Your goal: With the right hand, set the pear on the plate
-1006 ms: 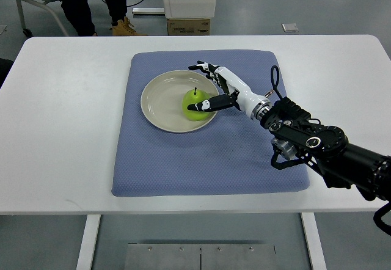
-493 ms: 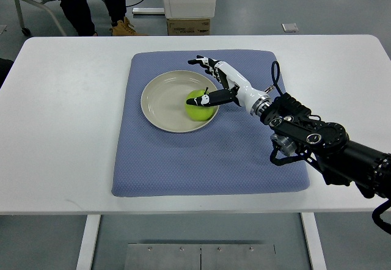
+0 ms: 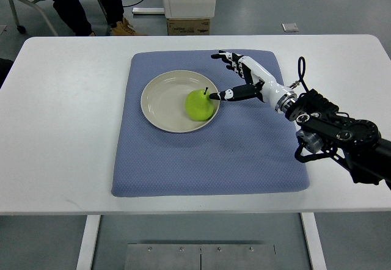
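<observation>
The pear [image 3: 198, 104] rests on the right part of the plate [image 3: 160, 102]. The right hand [image 3: 239, 77], fingers spread wide and holding nothing, sits just right of the pear.

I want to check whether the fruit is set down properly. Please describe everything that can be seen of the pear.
The pear is bright green, round and smooth-skinned, with a short dark stem pointing up. It sits upright on the right part of the beige plate, near the rim. The plate lies on a blue mat. The right hand is open just right of the pear; its thumb tip is at the pear's edge, and I cannot tell if it touches.
</observation>
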`<action>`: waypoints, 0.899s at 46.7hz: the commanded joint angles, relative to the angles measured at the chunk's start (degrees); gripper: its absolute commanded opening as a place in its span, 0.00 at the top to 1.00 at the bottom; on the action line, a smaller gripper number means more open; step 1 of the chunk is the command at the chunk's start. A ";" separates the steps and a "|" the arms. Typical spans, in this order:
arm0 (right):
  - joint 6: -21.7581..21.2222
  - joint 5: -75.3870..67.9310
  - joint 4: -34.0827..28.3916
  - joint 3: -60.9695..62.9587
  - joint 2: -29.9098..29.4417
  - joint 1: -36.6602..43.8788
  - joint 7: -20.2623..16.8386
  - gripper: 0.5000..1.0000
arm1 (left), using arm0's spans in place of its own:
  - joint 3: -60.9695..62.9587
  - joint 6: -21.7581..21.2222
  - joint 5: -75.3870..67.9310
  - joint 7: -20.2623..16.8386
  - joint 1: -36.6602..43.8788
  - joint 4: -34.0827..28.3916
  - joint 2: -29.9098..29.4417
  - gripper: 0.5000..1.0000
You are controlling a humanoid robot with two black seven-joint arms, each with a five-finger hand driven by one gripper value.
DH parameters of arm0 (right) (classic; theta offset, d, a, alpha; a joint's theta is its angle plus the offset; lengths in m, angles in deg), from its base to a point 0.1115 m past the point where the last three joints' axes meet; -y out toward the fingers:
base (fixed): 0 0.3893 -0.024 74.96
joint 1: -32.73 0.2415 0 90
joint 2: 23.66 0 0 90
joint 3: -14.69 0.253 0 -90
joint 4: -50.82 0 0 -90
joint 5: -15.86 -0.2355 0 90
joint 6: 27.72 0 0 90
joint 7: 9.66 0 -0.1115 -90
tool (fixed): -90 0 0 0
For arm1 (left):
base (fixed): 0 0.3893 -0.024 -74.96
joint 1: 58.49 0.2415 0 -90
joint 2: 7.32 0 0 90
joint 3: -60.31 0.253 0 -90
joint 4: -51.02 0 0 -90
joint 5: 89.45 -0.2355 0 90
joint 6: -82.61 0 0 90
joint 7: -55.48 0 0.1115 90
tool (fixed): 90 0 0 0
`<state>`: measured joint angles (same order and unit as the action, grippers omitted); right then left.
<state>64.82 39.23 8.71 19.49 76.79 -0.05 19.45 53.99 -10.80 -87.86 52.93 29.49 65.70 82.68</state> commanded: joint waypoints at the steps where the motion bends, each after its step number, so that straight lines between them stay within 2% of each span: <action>1: 0.00 0.00 -0.25 1.35 1.68 -0.70 -0.03 0.00 | -0.01 -0.01 0.00 0.01 -0.01 0.00 0.00 0.00; 11: 0.00 -0.17 0.63 8.99 4.32 -2.98 -1.08 0.00 | -0.01 -0.01 0.00 0.01 -0.01 0.00 0.00 0.00; 18: 0.79 -0.26 4.14 18.83 3.61 -5.53 -5.64 0.00 | -0.01 -0.01 0.00 0.01 -0.01 0.00 0.00 0.00; 37: 2.11 -0.26 12.58 31.93 -4.12 -5.71 -10.75 0.00 | -0.01 -0.01 0.00 0.01 -0.01 0.00 0.00 0.00; 42: 3.08 -0.26 13.37 35.62 -6.40 -5.54 -13.29 0.00 | -0.01 -0.01 0.00 0.01 -0.01 0.00 0.00 0.00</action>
<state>67.54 38.96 21.85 53.11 71.40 -5.67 7.62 53.99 -10.82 -87.86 52.94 29.50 65.70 82.68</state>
